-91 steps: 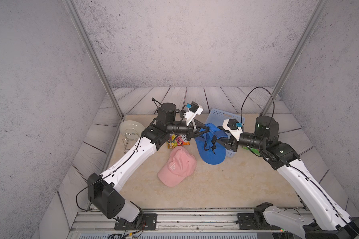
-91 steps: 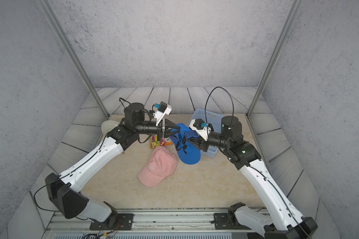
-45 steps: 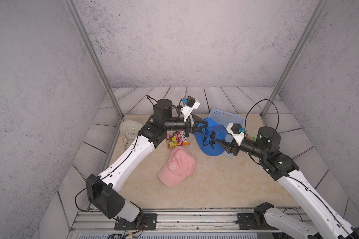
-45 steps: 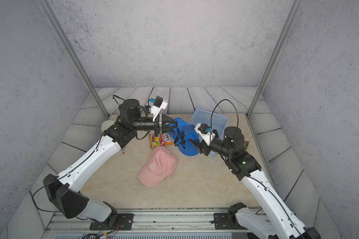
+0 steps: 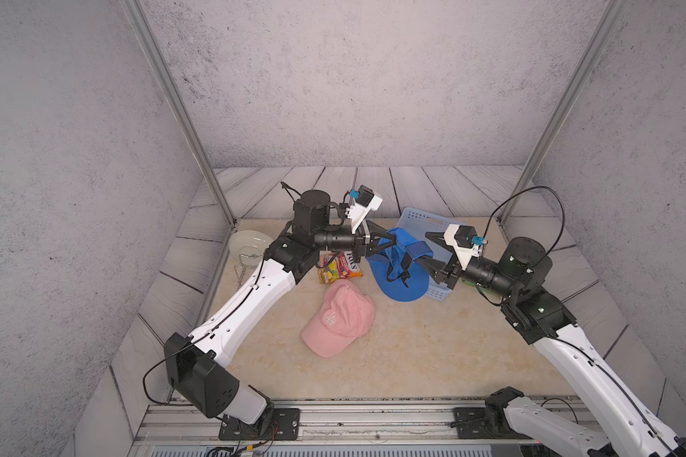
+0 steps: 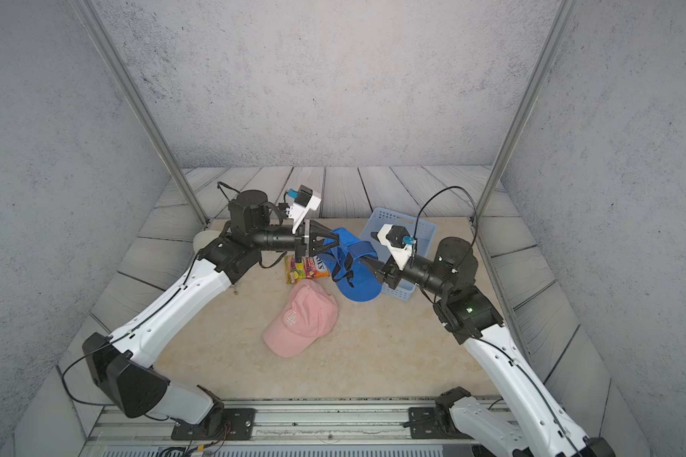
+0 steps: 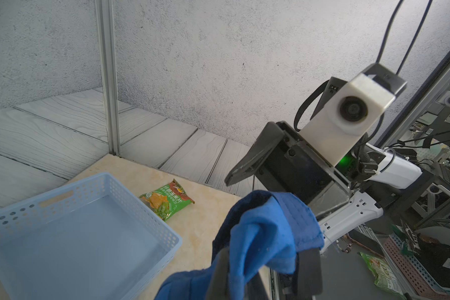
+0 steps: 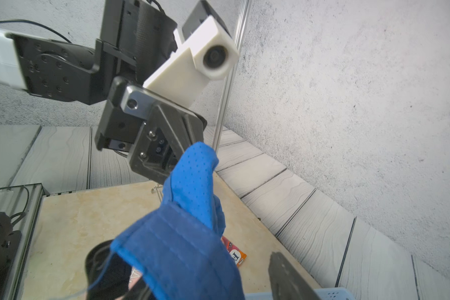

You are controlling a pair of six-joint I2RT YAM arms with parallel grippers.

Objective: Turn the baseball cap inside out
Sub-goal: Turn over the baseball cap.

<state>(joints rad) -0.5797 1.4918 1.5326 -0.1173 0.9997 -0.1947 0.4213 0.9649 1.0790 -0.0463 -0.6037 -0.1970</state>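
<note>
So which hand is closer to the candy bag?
Left. The left hand hangs right by the candy bag; the right hand is beyond the blue cap, near the basket.

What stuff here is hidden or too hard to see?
- Sweets bag: both top views, left gripper covers its top edge.
- Right gripper: right wrist view, blue cap hides one finger; touching or not, unclear.
- Green snack packet: top views, right arm hides nearly all.
- Plate: a top view, left arm covers most.

Partly hidden behind blue cap [image 5: 402, 283]: basket [image 5: 424, 219] at desk's far edge. Partly hidden beneath left gripper [image 5: 392, 242]: candy packet [image 5: 339, 271].
</note>
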